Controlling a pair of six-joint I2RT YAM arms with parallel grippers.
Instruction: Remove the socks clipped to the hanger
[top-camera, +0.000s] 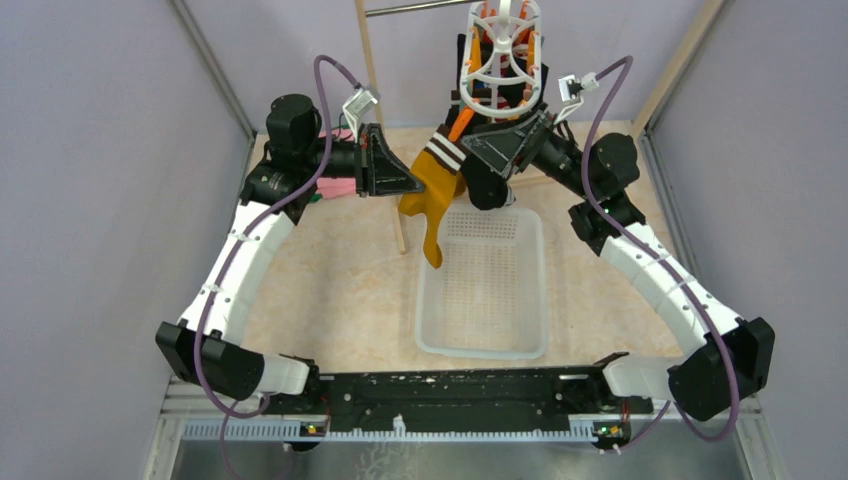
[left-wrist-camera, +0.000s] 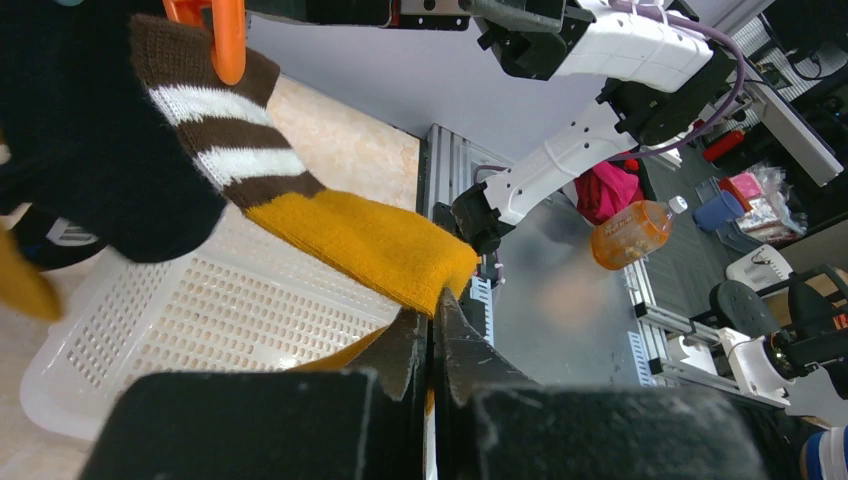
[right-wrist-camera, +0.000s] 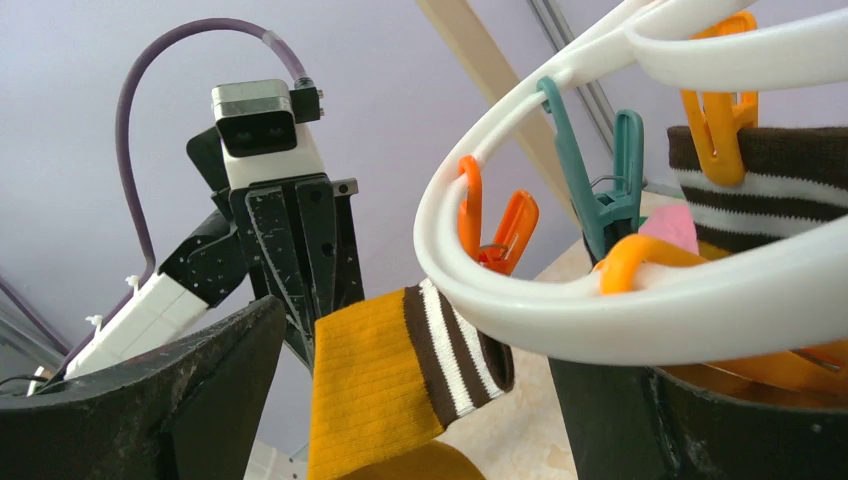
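Observation:
The white ring hanger (top-camera: 500, 50) hangs at the back centre, with orange and teal pegs. A mustard-yellow sock (top-camera: 432, 195) with a brown-and-white striped cuff hangs from an orange peg (top-camera: 460, 125). My left gripper (top-camera: 405, 185) is shut on this sock's yellow part, also seen in the left wrist view (left-wrist-camera: 360, 235), where the peg (left-wrist-camera: 225, 35) still bites the cuff. A black sock (left-wrist-camera: 90, 140) hangs beside it. My right gripper (top-camera: 490, 170) is open just under the hanger; in the right wrist view its fingers (right-wrist-camera: 130, 400) stand wide apart below the ring (right-wrist-camera: 600, 300). A second striped cuff (right-wrist-camera: 770, 190) is pegged there.
A white mesh basket (top-camera: 485, 285) lies on the table under the socks. A wooden rack post (top-camera: 385, 130) stands just left of the sock. A pink cloth (top-camera: 335, 188) lies behind the left arm. Side walls enclose the table.

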